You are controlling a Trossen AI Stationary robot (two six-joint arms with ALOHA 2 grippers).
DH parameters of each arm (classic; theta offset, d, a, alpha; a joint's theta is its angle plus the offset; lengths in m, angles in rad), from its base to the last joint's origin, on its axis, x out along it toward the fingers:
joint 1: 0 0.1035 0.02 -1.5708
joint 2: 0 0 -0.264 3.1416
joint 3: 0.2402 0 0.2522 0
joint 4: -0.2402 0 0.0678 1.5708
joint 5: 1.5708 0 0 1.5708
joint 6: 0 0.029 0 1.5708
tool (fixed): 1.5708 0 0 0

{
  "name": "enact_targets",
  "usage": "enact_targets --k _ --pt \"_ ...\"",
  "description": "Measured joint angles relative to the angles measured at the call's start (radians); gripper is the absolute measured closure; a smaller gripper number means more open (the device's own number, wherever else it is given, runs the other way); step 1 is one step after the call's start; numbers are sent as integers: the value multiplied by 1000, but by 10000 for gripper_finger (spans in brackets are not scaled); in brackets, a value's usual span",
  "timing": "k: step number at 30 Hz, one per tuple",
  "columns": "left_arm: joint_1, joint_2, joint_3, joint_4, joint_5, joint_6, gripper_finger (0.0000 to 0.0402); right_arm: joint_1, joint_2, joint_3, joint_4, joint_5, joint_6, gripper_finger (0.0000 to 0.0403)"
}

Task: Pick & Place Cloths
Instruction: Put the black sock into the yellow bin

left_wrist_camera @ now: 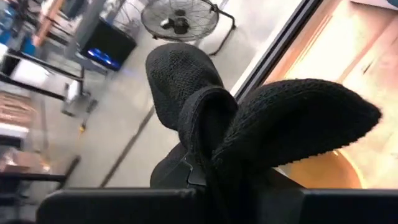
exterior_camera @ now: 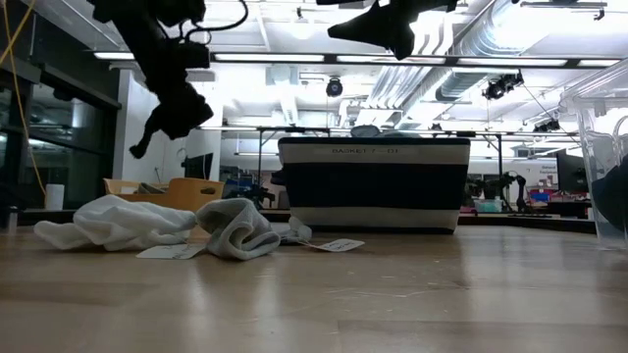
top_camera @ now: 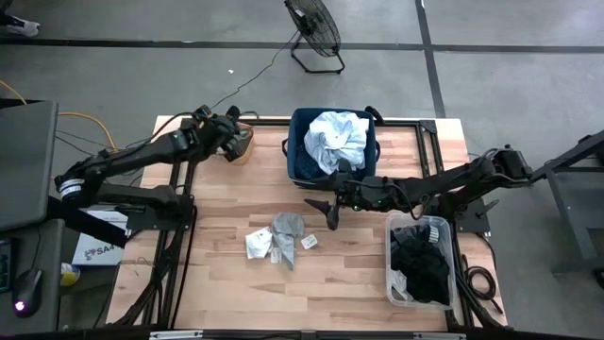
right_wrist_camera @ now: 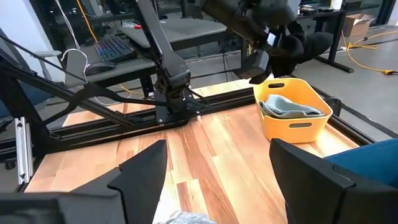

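A: What does each camera add?

B: The left wrist view shows the left gripper (left_wrist_camera: pixel 205 168) clamped shut on a black sock (left_wrist_camera: pixel 249 118) (folded over, filling the frame). The right wrist view shows that same sock dangling above an orange tub (right_wrist_camera: pixel 295 115) that already holds a grey cloth (right_wrist_camera: pixel 289 106).

A: And from overhead?

B: The right gripper (top_camera: pixel 332 210) hovers mid-table, fingers spread and empty, just beside the navy bin (top_camera: pixel 300 161), which holds a pale blue-white shirt (top_camera: pixel 338 140). A clear container (top_camera: pixel 401 283) near the right edge holds black pieces (top_camera: pixel 423 266).

A: How many cloths lie loose?

B: One small heap on the table (top_camera: pixel 217 274): a grey-green sock (top_camera: pixel 286 227) and white pieces (top_camera: pixel 259 244), exact count unclear. Two arms, three containers.
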Motion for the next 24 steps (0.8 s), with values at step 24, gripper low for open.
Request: enact_targets --k 24 --pt "306 309 0 42 317 -194 381 -2 0 0 0 0 33 127"
